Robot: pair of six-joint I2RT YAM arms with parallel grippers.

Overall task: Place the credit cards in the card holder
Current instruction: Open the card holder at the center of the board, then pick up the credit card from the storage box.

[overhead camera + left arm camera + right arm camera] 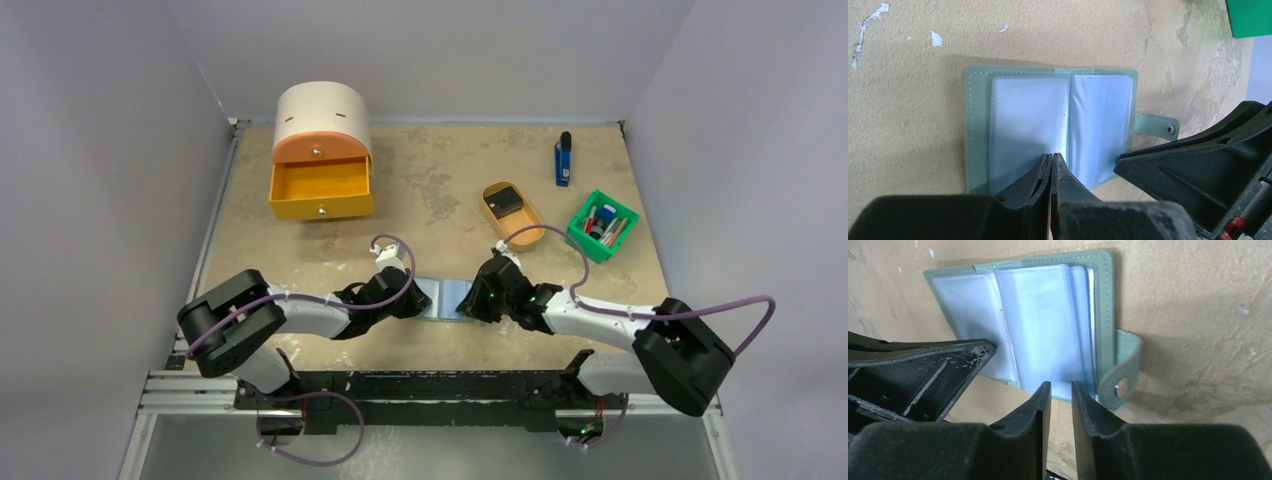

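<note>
— Where is our card holder (1028, 120)?
— Open on the table (420, 180), between our arms. We see our left gripper (1051, 156) pressed together, tips on its page, and our right gripper (1061, 385) slightly spread at its edge. Beyond it, a credit card (507, 202) lies in the tray (530, 236)

Top view: card holder (447, 298) partly hidden by left gripper (424, 297) and right gripper (476, 300); much of both pale pages shows.
Left wrist view: holder's near edge covered by left gripper; green bin (1250, 17), far ahead-right, cropped by frame corner.
Dark item (507, 202) in tan tray (528, 232), ahead of right gripper: too small to identify.
</note>
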